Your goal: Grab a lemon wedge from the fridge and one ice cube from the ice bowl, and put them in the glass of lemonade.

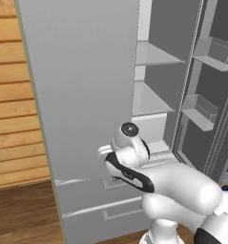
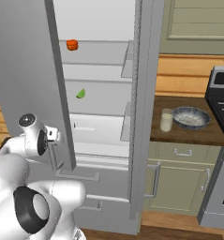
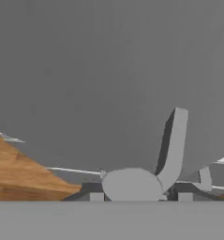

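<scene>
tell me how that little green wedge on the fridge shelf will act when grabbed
The wedge looks small and thin, so probably light and easily nudged along the smooth shelf. Its tapered shape may let it slip out of a pinch or tip over. It lies well inside the fridge, so a miss could push it further back.

The white arm (image 1: 182, 190) bends up from the base and reaches forward. Its wrist (image 2: 33, 136) turns sideways. The gripper (image 3: 139, 197) shows two light tips a little apart.
</scene>
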Motion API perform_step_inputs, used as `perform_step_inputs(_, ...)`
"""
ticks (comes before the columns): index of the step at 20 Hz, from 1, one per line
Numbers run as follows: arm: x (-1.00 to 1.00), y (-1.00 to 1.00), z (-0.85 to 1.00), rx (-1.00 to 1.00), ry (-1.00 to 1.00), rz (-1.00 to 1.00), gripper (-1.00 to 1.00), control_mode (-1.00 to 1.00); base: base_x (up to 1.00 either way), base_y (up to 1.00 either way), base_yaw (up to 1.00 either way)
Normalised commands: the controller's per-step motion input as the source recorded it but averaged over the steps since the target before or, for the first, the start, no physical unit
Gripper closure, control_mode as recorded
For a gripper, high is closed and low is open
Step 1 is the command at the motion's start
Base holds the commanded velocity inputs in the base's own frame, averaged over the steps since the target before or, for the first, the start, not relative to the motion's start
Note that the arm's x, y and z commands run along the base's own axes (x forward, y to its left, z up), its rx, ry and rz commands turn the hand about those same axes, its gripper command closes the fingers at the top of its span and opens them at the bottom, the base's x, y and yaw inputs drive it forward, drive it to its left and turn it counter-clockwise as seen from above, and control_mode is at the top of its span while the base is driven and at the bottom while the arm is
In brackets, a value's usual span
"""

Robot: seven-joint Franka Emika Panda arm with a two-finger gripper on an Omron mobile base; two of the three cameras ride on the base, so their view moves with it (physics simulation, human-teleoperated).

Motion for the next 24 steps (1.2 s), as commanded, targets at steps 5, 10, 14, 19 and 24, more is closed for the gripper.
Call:
perform_step_inputs(5,-0.94,0.39,0.59,0.0,0.04,0.11,1.0,-1.0,0.0,0.0,0.0)
perform_step_inputs(10,-0.72,0.08,0.51,-0.02,0.01,0.03,-1.0,-1.0,0.0,0.0,0.0)
perform_step_inputs(14,-1.0,-0.14,0.95,0.01,-0.06,0.06,-1.0,-1.0,0.0,0.0,0.0)
perform_step_inputs(19,-0.57,-0.32,1.0,0.01,-0.03,0.0,-1.0,-1.0,0.0,0.0,0.0)
perform_step_inputs(24,-0.13,-0.87,1.0,0.04,0.0,-0.04,-1.0,-1.0,0.0,0.0,0.0)
